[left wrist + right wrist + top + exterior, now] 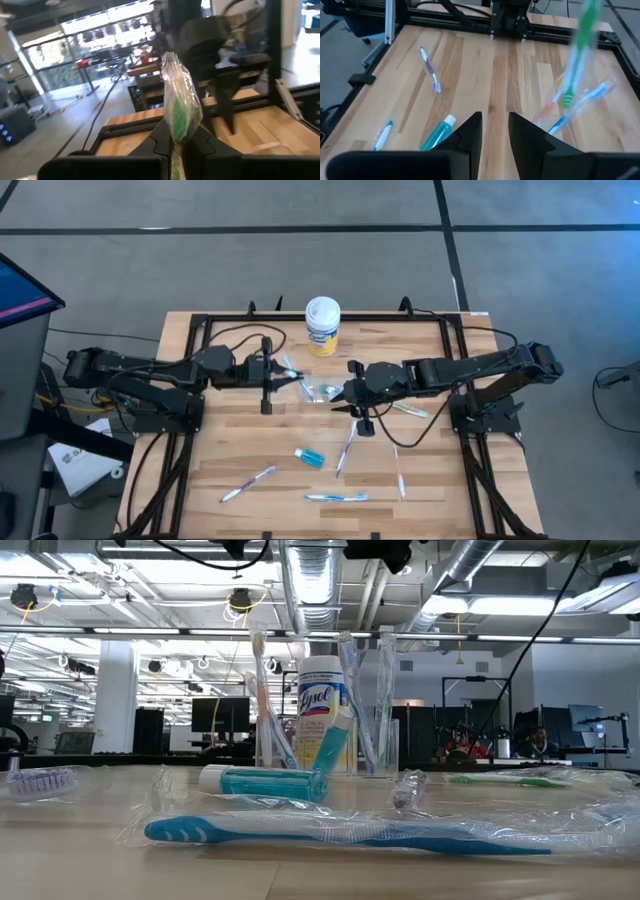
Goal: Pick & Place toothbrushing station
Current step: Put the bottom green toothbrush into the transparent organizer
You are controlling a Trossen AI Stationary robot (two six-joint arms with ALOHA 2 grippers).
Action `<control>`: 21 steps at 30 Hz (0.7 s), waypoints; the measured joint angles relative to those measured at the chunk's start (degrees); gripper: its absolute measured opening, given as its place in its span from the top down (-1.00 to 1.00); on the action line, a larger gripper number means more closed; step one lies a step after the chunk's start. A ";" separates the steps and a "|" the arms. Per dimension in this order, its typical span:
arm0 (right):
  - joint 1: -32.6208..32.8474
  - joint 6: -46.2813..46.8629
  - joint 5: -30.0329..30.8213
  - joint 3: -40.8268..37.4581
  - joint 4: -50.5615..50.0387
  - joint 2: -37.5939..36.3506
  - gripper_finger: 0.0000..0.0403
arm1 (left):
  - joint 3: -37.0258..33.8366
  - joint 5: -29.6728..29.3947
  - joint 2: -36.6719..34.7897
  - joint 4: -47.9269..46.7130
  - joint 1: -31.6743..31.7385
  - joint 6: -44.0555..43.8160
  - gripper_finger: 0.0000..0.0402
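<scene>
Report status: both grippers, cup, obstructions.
Left gripper shut on wrapped green toothbrush. Right gripper open, empty. Cup holds brushes. Yellow canister stands behind.

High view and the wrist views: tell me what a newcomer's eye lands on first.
The two dark arms meeting mid-table over the clear cup of toothbrushes. The left gripper is shut on a green wrapped toothbrush; the right gripper is open and holds nothing. Behind them stands the yellow canister, and toothbrushes and a teal tube lie scattered toward the table's front.
</scene>
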 joint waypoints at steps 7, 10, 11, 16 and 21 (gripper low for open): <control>0.13 0.99 0.20 0.00 -3.32 -2.17 0.58 | -0.26 0.10 0.00 -0.07 4.94 -3.58 0.96; 0.19 1.12 0.35 -0.01 -4.35 -2.61 0.58 | -1.54 0.12 0.01 -0.10 6.89 -4.15 0.95; 0.23 1.12 0.35 0.00 -4.20 -2.65 0.58 | -2.07 0.12 0.02 -0.12 7.64 -4.17 0.95; 0.52 1.10 0.35 0.00 -4.60 -2.64 0.58 | -4.36 0.34 0.02 0.29 11.26 -6.90 0.95; 0.52 1.08 0.35 0.00 -4.66 -2.64 0.58 | -6.62 1.04 0.02 1.25 14.57 -9.58 0.96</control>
